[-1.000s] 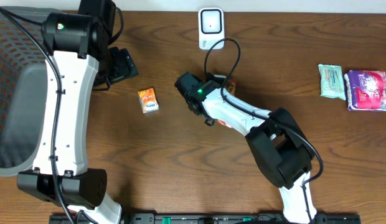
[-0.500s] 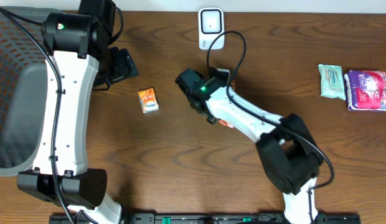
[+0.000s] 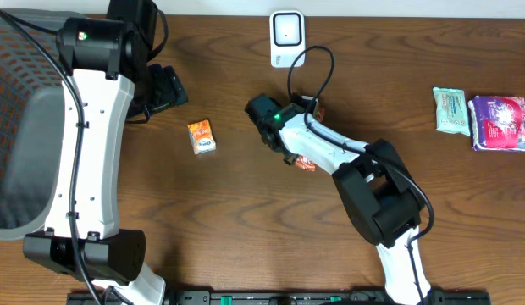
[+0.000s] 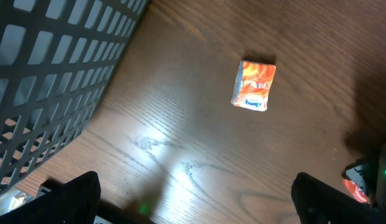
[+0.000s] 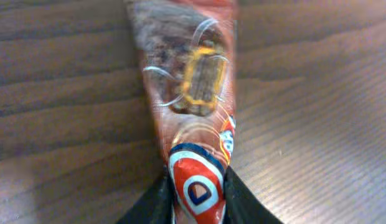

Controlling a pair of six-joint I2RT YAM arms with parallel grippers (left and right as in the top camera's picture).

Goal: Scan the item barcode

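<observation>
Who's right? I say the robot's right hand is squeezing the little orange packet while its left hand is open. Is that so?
Not quite. The right hand is squeezing the red snack wrapper, as the right wrist view shows. The little orange packet lies by itself, untouched. The left hand is open, as you said.

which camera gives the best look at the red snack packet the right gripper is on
Right wrist: the red snack packet runs down the middle of the frame, pinched by the right gripper. Overhead shows only an orange-red sliver beneath the arm; left wrist just a red speck at its right edge.
</observation>
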